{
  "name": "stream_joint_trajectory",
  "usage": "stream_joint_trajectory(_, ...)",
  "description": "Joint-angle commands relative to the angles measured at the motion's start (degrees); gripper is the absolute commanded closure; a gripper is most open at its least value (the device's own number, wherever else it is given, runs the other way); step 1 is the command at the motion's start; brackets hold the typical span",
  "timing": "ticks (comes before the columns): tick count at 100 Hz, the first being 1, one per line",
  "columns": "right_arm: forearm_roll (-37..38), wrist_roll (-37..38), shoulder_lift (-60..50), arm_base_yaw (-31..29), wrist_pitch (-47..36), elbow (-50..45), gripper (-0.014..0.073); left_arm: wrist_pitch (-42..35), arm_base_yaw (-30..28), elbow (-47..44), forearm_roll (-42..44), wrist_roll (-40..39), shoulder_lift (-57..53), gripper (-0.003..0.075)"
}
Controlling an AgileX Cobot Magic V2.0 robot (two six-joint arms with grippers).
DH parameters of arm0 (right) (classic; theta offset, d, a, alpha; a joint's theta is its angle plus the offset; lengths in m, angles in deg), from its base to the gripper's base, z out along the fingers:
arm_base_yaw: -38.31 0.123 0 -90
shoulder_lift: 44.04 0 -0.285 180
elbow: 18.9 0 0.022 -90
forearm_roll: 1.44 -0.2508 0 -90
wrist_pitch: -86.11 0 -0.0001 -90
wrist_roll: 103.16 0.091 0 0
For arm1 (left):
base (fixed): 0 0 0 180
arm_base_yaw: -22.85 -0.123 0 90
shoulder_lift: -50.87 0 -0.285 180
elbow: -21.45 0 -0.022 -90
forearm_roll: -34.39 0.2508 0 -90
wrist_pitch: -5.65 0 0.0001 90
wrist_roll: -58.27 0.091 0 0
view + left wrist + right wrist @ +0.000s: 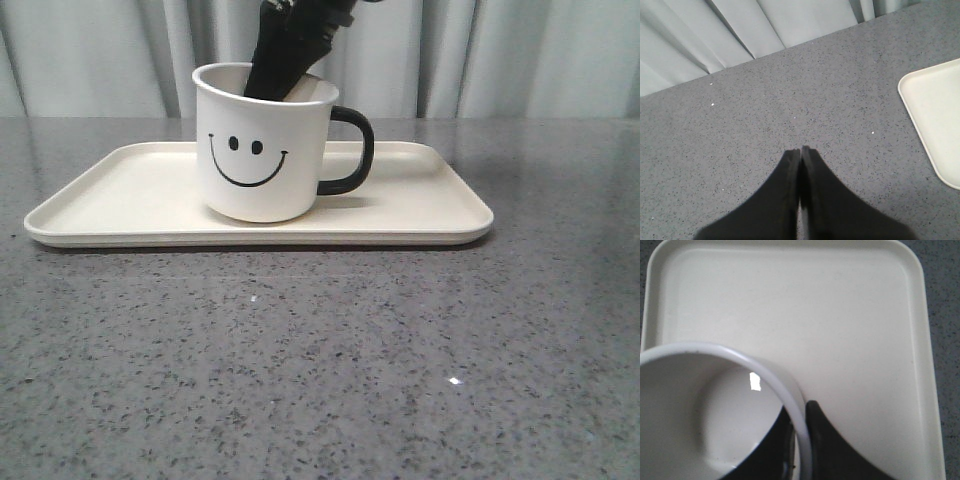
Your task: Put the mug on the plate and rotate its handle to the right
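The white mug (262, 150) with a black smiley face stands upright on the cream plate (130, 190), a little left of its middle. Its black handle (352, 150) points to the right in the front view. My right gripper (290, 70) comes down from above with one finger inside the mug and the other outside its back wall. In the right wrist view the gripper (799, 412) is shut on the mug's rim (790, 390) over the plate (840, 315). My left gripper (800, 150) hangs shut and holds nothing, over the bare table.
A grey speckled table (320, 360) carries the plate, and pale curtains (500, 50) hang behind it. Two rounded corners of the plate (940, 110) show in the left wrist view, apart from the left fingers.
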Motion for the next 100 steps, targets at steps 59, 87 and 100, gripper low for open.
stream_joint_trajectory(59, -2.52, 0.18, -3.51, -0.08, 5.10, 1.20, 0.0701, -1.05, 0.29, 1.27, 2.07, -0.45, -0.06, 0.0740)
stream_joint_trajectory(87, -2.52, 0.35, -3.51, -0.03, 5.10, 1.20, 0.0565, -1.05, 0.29, 1.27, 2.07, -0.45, -0.06, 0.0740)
stream_joint_trajectory(100, -2.57, 0.35, -3.51, -0.03, 5.10, 1.20, 0.0564, -1.05, 0.29, 1.27, 2.07, -0.45, -0.06, 0.0740)
